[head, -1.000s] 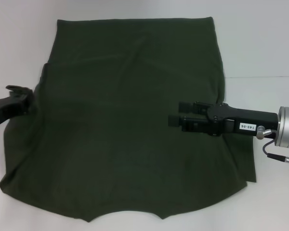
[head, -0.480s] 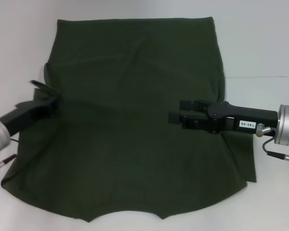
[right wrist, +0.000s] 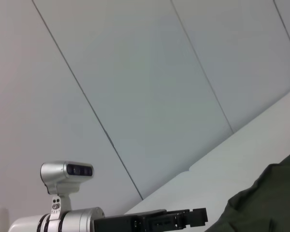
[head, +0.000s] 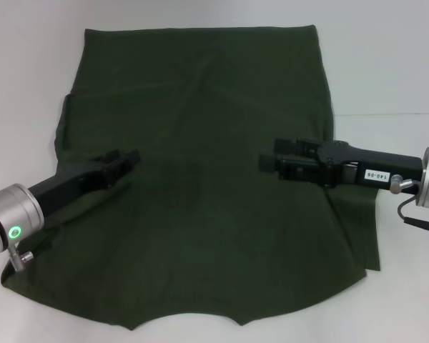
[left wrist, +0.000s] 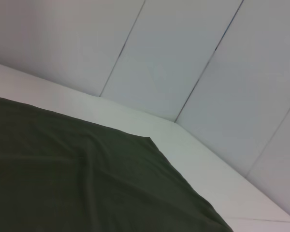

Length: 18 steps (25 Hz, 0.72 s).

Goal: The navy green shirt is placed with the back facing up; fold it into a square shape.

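The navy green shirt [head: 207, 143] lies spread flat on the white table, plain side up, hem at the far end. My left gripper [head: 127, 160] reaches in over the shirt's left part, raised above the cloth, opening and holding nothing. My right gripper [head: 269, 156] hovers over the shirt's right part, its fingers apart and holding nothing. The left wrist view shows the shirt [left wrist: 87, 183] and its far corner. In the right wrist view the left arm's gripper [right wrist: 183, 220] shows beside a bit of shirt [right wrist: 266, 203].
The white table [head: 386, 57] surrounds the shirt on all sides. A white panelled wall [left wrist: 183, 58] stands behind the table. A narrow strip of cloth [head: 372, 221] sticks out at the shirt's right edge under my right arm.
My left gripper has moved from the shirt's left edge inward over the body. My right gripper has drawn back slightly to the right.
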Each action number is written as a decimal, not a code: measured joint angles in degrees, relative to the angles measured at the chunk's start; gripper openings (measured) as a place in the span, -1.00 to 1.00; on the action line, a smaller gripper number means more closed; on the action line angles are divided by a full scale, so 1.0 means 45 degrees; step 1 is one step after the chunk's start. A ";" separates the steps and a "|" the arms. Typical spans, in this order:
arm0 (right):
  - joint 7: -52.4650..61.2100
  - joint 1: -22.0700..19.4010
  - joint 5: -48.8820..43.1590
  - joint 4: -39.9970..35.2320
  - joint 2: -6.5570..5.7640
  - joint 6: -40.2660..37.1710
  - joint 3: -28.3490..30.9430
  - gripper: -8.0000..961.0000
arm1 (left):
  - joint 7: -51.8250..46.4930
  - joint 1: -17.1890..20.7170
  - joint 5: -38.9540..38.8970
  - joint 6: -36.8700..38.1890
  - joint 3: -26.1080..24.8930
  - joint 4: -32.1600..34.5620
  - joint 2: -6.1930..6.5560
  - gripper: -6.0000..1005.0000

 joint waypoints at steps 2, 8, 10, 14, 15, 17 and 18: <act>0.0009 -0.0002 0.0033 -0.0001 -0.0048 -0.0011 0.0000 0.82 | 0.0010 0.0059 0.0000 -0.0008 -0.0039 0.0048 0.0026 -0.26; 0.0202 -0.0009 0.0051 -0.0025 -0.0179 -0.0006 0.0014 0.82 | 0.0635 0.0478 0.0094 -0.0504 -0.0078 0.0327 0.0154 0.29; 0.0281 0.0001 0.0054 -0.0030 -0.0227 -0.0003 0.0080 0.81 | 0.0717 0.0597 0.0095 -0.0681 -0.0077 0.0439 0.0155 0.44; 0.0319 0.0049 0.0054 -0.0012 -0.0248 0.0053 0.0164 0.81 | 0.0954 0.1037 0.0114 -0.1654 -0.0079 0.0693 0.0160 0.67; 0.0319 0.0064 0.0054 -0.0011 -0.0248 0.0069 0.0164 0.81 | 0.0964 0.1118 0.0114 -0.1904 -0.0079 0.0700 0.0165 0.67; 0.0320 0.0078 0.0054 -0.0007 -0.0244 0.0083 0.0164 0.81 | 0.0904 0.1326 0.0112 -0.2423 -0.0086 0.0709 0.0177 0.68; 0.0320 0.0080 0.0054 -0.0006 -0.0238 0.0085 0.0164 0.81 | 0.0862 0.1404 0.0091 -0.2572 -0.0091 0.0710 0.0184 0.68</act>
